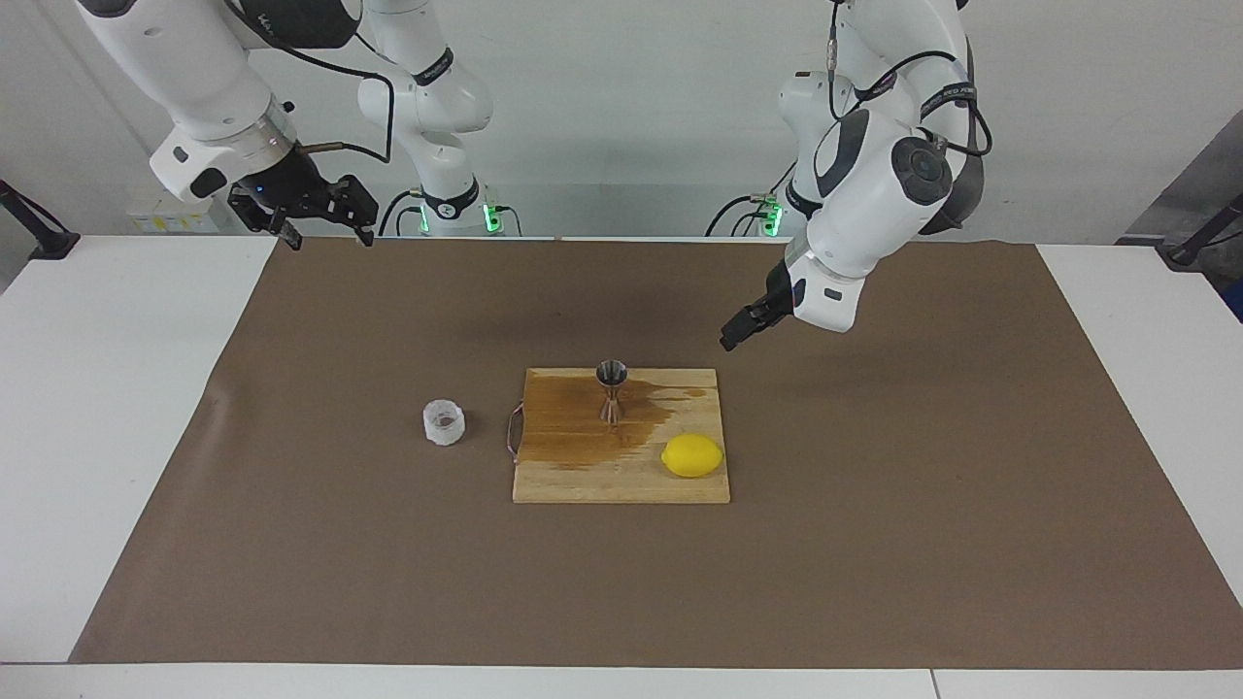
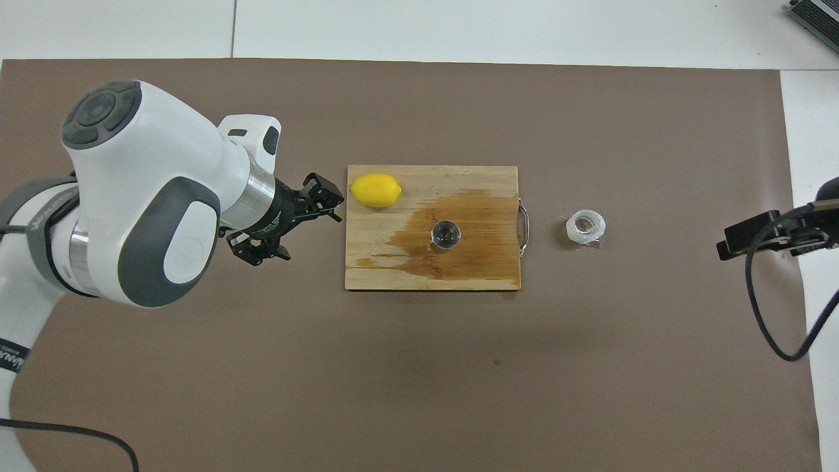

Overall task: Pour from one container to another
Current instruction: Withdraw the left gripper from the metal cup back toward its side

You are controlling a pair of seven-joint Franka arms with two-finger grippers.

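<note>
The small translucent white ribbed cup (image 1: 444,422) with brownish contents stands on the brown mat beside the wooden board, toward the right arm's end; it also shows in the overhead view (image 2: 585,227). The steel hourglass jigger (image 1: 612,390) stands upright on the board, on a wet stain (image 2: 446,235). My left gripper (image 1: 735,336) hangs open and empty in the air over the mat beside the board's lemon end (image 2: 308,229). My right gripper (image 1: 325,236) is open and empty, raised over the mat's edge at the right arm's end, well apart from the cup (image 2: 754,239).
A wooden cutting board (image 1: 621,481) with a metal handle lies mid-mat (image 2: 393,275). A yellow lemon (image 1: 691,455) lies on its corner toward the left arm's end (image 2: 375,190). A dark wet stain (image 1: 573,427) spreads across the board. The brown mat (image 1: 874,544) covers the white table.
</note>
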